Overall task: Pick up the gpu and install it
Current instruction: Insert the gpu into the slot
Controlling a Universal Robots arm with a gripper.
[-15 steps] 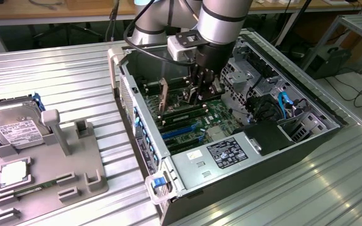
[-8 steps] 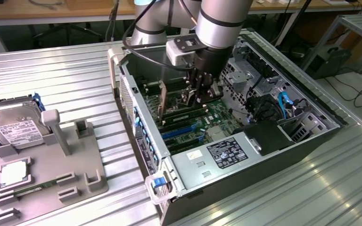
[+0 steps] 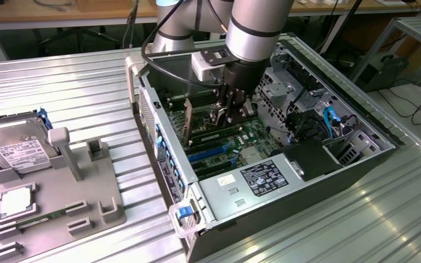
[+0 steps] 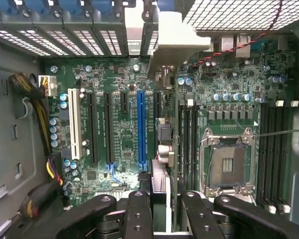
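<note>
Gripper clamped on the gpu — card held edge-on below it, long axis parallel to the blue slot just beside.

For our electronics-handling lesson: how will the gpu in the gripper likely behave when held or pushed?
The gpu is a thin card held edge-on in the gripper, so probably stiff and light. Pinched at one edge, it might twist if pushed unevenly; likely fragile.

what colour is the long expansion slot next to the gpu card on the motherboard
Blue. The long plastic expansion slot stands out among black slots and one white; the wrist view shows it best.
</note>
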